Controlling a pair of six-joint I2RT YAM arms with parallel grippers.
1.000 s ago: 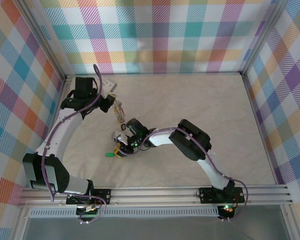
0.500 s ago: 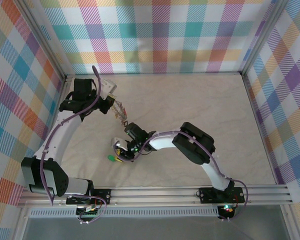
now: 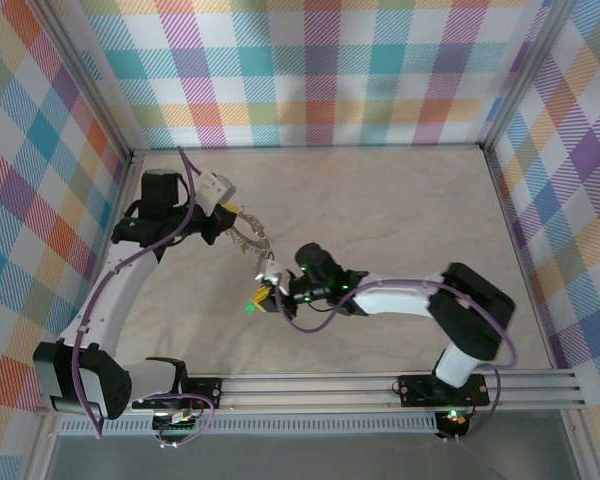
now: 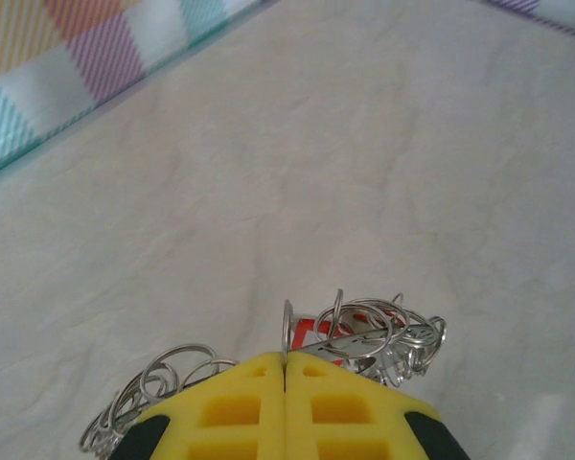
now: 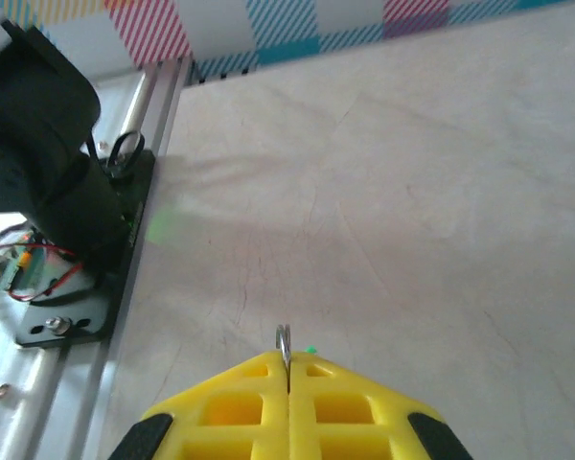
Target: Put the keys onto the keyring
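At wrists | left gripper (image 4: pixel 286 364) pinches keyring (image 4: pixel 355 331), red tag (image 4: pixel 316 333) | right gripper (image 5: pixel 288 364) pinches key (image 5: pixel 284 341)

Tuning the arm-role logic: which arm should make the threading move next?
Right, likely. The right gripper is shut on one key by its small loop and can carry it over. The left gripper is shut on the keyring, hung with keys, so it serves better as a steady anchor.

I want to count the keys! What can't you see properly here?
Left wrist: the left hand covers the lower part of the keyring.
Right wrist: the right hand hides all but the tip of its key.
Top view: the keys are too small to count.
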